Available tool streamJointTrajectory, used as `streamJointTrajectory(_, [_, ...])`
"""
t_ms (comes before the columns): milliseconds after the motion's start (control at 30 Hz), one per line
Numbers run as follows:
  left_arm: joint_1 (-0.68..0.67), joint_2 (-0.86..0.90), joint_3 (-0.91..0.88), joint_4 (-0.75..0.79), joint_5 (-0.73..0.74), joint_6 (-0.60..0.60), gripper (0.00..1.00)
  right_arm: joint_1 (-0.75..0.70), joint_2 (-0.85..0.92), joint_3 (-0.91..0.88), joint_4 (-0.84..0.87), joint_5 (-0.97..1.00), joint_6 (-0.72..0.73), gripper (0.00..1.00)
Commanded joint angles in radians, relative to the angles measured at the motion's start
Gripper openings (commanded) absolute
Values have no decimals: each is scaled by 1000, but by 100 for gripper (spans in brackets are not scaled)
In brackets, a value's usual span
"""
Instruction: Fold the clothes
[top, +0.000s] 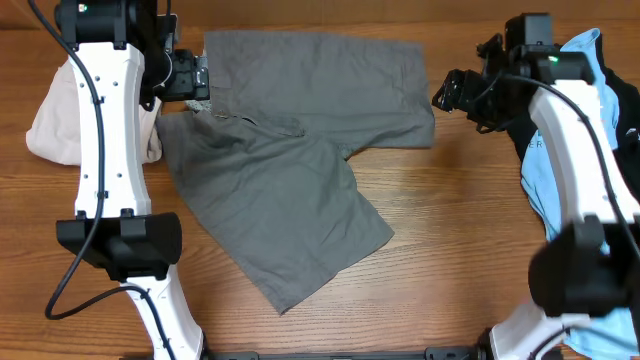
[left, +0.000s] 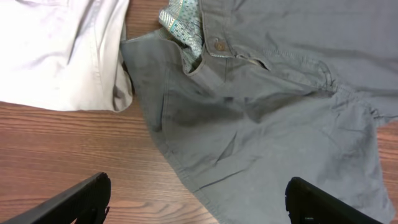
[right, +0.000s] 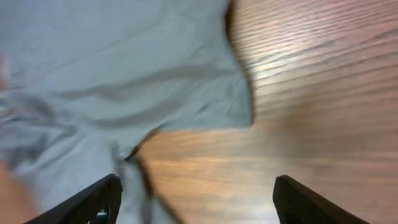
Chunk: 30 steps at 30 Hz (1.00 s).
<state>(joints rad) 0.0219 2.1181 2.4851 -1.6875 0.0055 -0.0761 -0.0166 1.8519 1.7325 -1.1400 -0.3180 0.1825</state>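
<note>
The dark grey shorts (top: 290, 150) lie spread on the wooden table, one leg reaching to the back right and the other to the front. My left gripper (top: 203, 82) hovers open at the waistband end. In its wrist view the gripper (left: 198, 190) straddles the shorts' edge (left: 267, 124), below the buttoned waistband with its patterned lining (left: 186, 28). My right gripper (top: 442, 96) stands open just off the back leg's hem. In its wrist view the gripper (right: 196, 190) is over bare wood, with grey cloth (right: 124, 74) beside its left finger (right: 99, 202).
Beige shorts (top: 50, 125) are bunched at the left edge, touching the grey shorts' waist, and show again in the left wrist view (left: 62, 50). A light blue T-shirt (top: 570, 160) lies over a black garment (top: 522, 138) at the right edge, under the right arm.
</note>
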Motion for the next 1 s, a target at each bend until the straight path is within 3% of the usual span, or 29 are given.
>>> streamJointTrajectory(0, [3,-106,5,-2,11,17,93,35,-150,37,-77,-21,4,82])
streamJointTrajectory(333, [2,-299,-37,-2,47,10,93,150,-344,36,-357,-3,65,83])
streamJointTrajectory(533, [2,-389,-292,-2,42,13,93,338,-377,-31,-455,101,189,85])
streamJointTrajectory(700, [4,-394,-502,32,10,13,91,461,-377,-190,-383,98,268,85])
streamJointTrajectory(833, [4,-394,-680,179,18,3,91,607,-376,-493,-141,98,347,85])
streamJointTrajectory(967, [3,-394,-763,254,20,-2,90,623,-372,-679,63,138,346,86])
